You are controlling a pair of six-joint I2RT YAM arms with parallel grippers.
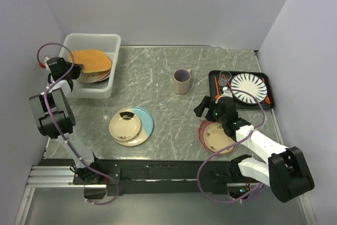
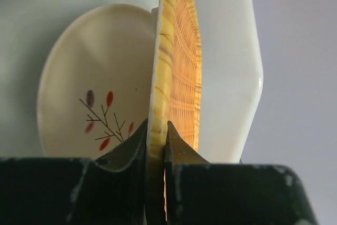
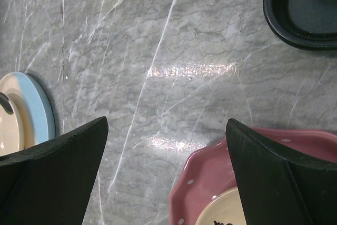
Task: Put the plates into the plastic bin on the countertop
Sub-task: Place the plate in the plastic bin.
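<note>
Where the bin (image 1: pixel 100 91) sits at far-L of the tabletop (image 1: pixel 168 67), contents as follows. Item 1: woven-look orange plate (image 1: pixel 90 60), over the bin and above pale plates inside it; rim pinched btwn L fingers (image 1: pixel 73 71). L wrist view shows this plate (image 2: pixel 181 67) edge-on, both L fingers (image 2: pixel 129 148) pressed onto its rim from either side, w/ a cream floral plate (image 2: pixel 95 93) behind it and the bin wall (image 2: pixel 226 51) beyond; cannot tell whether the woven plate touches those below. Item 2: cream-and-blue plate (image 1: pixel 144 120), near-ctr of tabletop, well apart from the bin, w/ a smaller cream plate (image 1: pixel 125 126) on top. Item 3: pink scalloped dotted plate (image 1: pixel 204 130), near-R edge of tabletop, w/ a cream plate (image 1: pixel 220 136) lying on it. R fingers (image 1: pixel 201 107) hang above bare tabletop btwn mug (image 1: pixel 182 81) and pink plate, spread wide, pinching nothing; R wrist view shows R fingers (image 3: pixel 52 172) far apart, pink plate (image 3: pixel 202 183) under the R-hand one, blue rim (image 3: pixel 45 106) at frame L. Other: black tray (image 1: pixel 242 72) at far-R holding a striped plate (image 1: pixel 248 88), a glass (image 1: pixel 225 76) and orange utensils.
</note>
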